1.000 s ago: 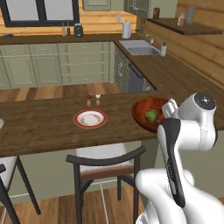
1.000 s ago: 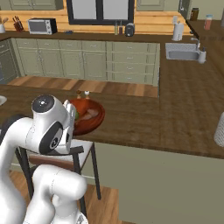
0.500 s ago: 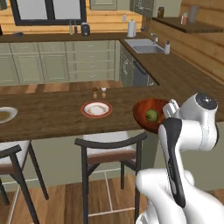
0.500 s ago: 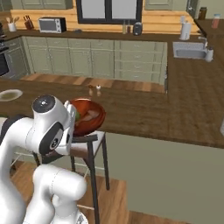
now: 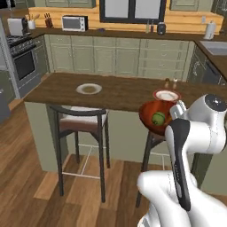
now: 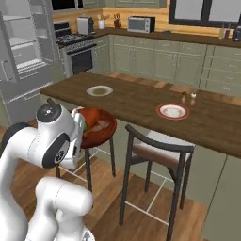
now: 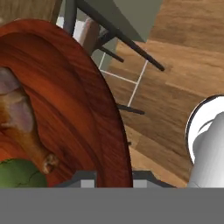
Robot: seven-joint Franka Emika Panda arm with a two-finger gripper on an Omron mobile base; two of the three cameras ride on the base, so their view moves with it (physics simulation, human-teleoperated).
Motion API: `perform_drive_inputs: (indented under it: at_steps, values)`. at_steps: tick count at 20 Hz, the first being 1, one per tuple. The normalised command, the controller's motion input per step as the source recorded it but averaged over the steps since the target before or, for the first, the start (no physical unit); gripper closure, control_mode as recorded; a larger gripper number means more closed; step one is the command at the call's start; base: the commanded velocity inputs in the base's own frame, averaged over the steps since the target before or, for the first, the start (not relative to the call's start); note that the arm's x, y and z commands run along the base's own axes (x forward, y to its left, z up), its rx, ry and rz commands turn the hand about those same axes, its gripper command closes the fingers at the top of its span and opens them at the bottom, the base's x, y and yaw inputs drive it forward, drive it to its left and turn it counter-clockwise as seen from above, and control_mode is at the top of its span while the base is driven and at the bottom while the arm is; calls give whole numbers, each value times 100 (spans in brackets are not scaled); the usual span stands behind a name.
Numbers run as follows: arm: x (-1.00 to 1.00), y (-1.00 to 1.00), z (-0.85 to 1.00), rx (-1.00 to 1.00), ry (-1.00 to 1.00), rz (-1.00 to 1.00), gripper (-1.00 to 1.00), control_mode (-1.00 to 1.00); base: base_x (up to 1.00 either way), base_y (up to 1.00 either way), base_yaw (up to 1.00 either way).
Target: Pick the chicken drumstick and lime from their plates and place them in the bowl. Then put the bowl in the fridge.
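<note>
Above the kitchen's wooden floor [image 5: 26, 150], the tool [image 7: 114, 181] is clamped tight on the bowl [image 5: 156, 116] rim, carrying lime [image 5: 158, 118] and chicken drumstick [image 7: 26, 131]

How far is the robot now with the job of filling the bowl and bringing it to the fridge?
Done: the small green lime and the reddish-brown chicken drumstick lie in the wide reddish-brown wooden bowl; the red-rimmed white plate and the plain white plate on the counter are bare. In hand: the gripper is shut on the bowl's rim, holding it off the counter. Left: setting it in the light-grey fridge, whose shelves show.
</note>
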Motion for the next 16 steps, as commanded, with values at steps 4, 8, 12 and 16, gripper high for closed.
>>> perform_drive_inputs:
  at_steps: [4, 8, 12, 16]
  values:
    - [0, 0, 0, 0, 0, 0, 100, 100, 13, 100, 38]
    - [0, 0, 0, 0, 0, 0, 100, 100, 36, 100, 11]
    - [0, 0, 0, 0, 0, 0, 100, 100, 46, 100, 0]
    - [0, 0, 0, 0, 0, 0, 100, 100, 53, 100, -8]
